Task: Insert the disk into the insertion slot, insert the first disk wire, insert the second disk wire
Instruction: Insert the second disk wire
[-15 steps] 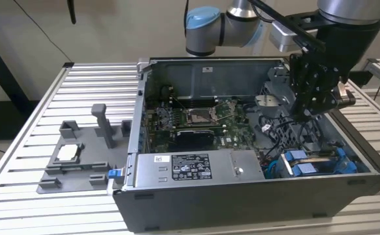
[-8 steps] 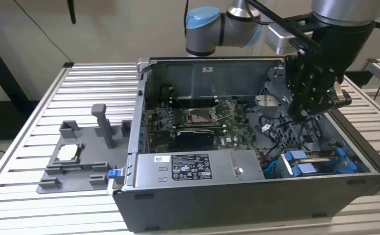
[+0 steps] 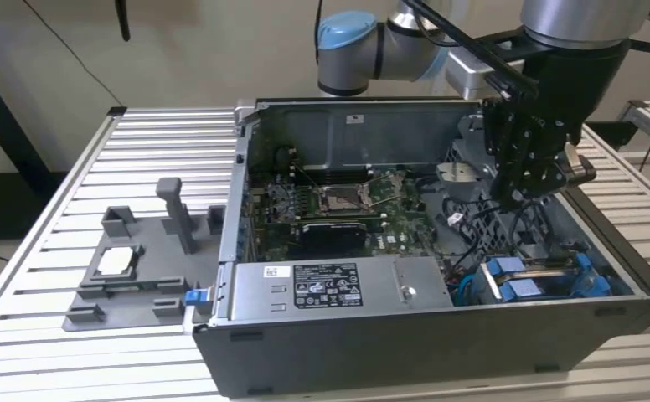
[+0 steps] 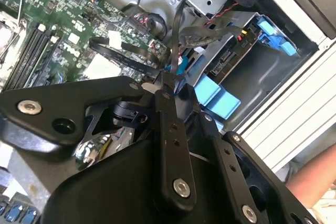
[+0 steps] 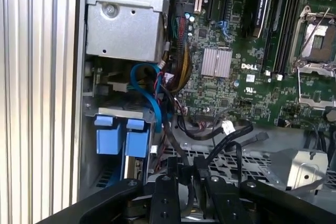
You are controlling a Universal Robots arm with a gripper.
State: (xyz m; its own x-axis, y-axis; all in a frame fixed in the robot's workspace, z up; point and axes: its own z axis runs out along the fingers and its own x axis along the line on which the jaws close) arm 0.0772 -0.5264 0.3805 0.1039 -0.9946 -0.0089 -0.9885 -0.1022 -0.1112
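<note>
The disk (image 3: 523, 290) in its blue carrier lies in the grey insertion slot (image 4: 273, 77) at the case's front corner, on the exterior view's right. Its blue tabs (image 5: 122, 139) face the motherboard in the first wrist view. My black gripper (image 3: 515, 201) hangs inside the case, above and just behind the slot. It is part open around a thin black disk wire (image 4: 181, 19) that runs from the fingertips (image 4: 164, 85) into the cable tangle. In the first wrist view the gripper's fingers are around that wire above a perforated metal plate.
The grey power-supply box (image 3: 325, 289) fills the case's front. The green motherboard (image 3: 337, 201) lies behind it, with loose black and blue cables (image 5: 152, 93) beside the slot. A grey fixture (image 3: 135, 268) stands on the slatted table at the exterior view's left. A person's arm (image 4: 315, 182) is just outside the case.
</note>
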